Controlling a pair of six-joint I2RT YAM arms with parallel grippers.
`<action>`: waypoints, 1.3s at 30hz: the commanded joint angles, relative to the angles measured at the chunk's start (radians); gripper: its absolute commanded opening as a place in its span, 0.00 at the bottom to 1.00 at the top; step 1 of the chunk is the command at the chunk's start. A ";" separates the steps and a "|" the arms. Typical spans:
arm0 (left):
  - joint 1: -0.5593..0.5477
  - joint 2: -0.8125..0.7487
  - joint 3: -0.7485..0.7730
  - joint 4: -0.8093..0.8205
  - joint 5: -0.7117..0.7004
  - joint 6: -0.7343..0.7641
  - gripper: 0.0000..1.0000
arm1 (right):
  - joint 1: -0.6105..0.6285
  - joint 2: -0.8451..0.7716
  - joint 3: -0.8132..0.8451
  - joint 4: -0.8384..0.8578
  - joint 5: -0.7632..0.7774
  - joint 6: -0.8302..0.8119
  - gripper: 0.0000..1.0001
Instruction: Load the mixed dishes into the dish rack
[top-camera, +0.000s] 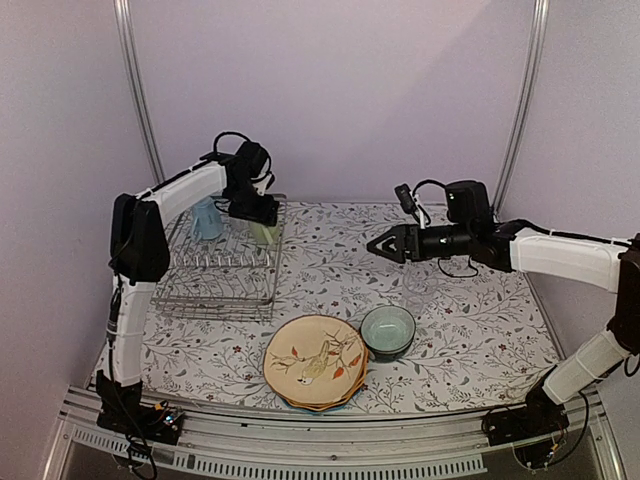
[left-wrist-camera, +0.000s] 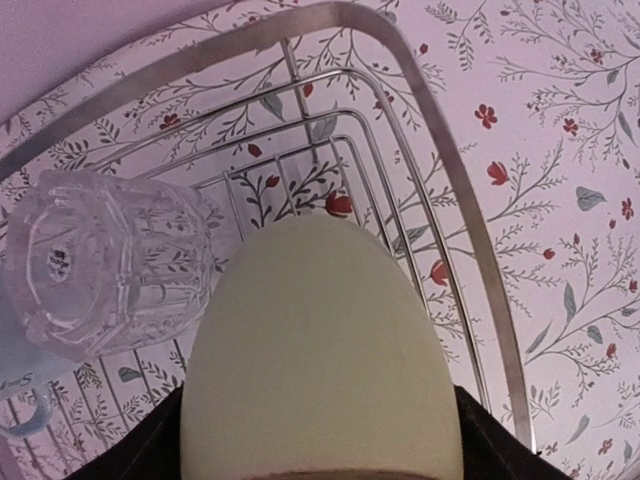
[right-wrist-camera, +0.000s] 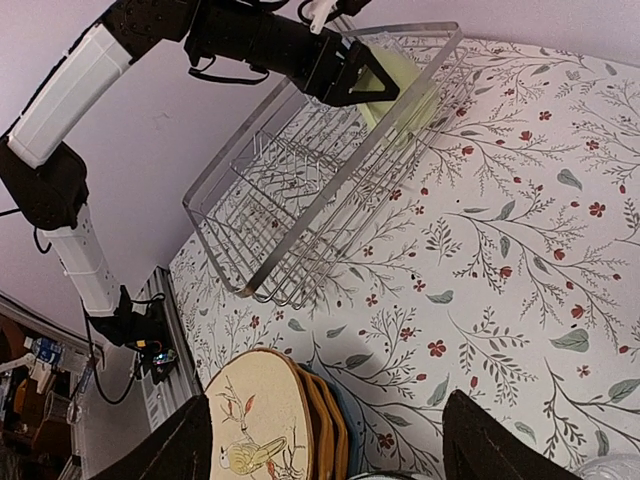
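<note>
Nearest the arm bases, a stack of plates (top-camera: 315, 362), with a tan bird-patterned one on top, lies on the floral table (top-camera: 480, 330). A teal bowl (top-camera: 388, 331) sits just beside the stack's right edge. Both are below and nearer than the right end effector (top-camera: 385, 245), which hovers above the table with its fingers spread wide apart, holding nothing. Just under it, slightly to its right, stands what looks like a second glass (top-camera: 419, 285), faint and hard to make out.

Farther back on the left is the rack (top-camera: 225, 270). The left end effector (top-camera: 258, 214) hangs over the rack's far right corner, clamped on a yellow-green mug (left-wrist-camera: 320, 350) that fills its wrist view. Whether the mug touches the wires cannot be told. Just left of this end effector a clear glass (left-wrist-camera: 100, 260) rests in the rack, close beside the mug. A blue mug (top-camera: 207, 218) sits farther left, also in the rack.

The step in hand appears to be setting the yellow-green mug into that corner. The next move likely calls for lowering it until the wires carry it, parting the fingers, and lifting away without nudging the glass. The plates, bowl and second glass are not yet loaded.
</note>
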 joint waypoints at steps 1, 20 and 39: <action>0.006 0.031 0.070 0.039 -0.048 0.009 0.02 | 0.001 -0.028 -0.026 -0.030 0.041 -0.009 0.78; 0.030 0.152 0.199 0.042 -0.014 -0.009 0.49 | 0.001 -0.143 -0.074 -0.217 0.202 -0.056 0.78; 0.031 0.081 0.197 0.075 -0.010 -0.002 0.94 | 0.002 -0.152 -0.130 -0.274 0.235 -0.054 0.78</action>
